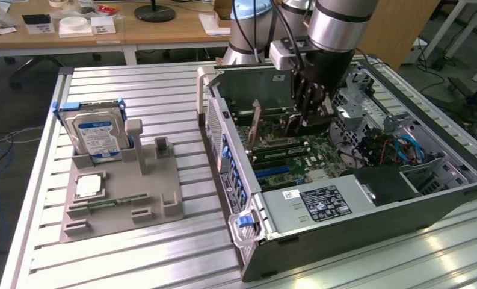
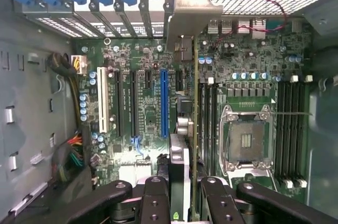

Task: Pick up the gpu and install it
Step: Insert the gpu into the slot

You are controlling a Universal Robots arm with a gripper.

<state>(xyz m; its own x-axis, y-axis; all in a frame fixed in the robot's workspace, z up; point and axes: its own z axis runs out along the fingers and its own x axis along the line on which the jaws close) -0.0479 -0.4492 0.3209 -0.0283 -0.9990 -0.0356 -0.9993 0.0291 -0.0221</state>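
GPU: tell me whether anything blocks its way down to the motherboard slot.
Nothing visible does. The gripper holds the gpu on edge inside the open computer case, above the motherboard. The blue slot and its neighbours are empty; which slot lies under the card is unclear.

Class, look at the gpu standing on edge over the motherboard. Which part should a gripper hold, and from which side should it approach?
Grip the gpu along its upper edge, one finger on each flat face, coming straight down into the open case. It stands on edge, so it is thin across the faces, and its lower edge is left free for the slots. The gripper holds it this way.
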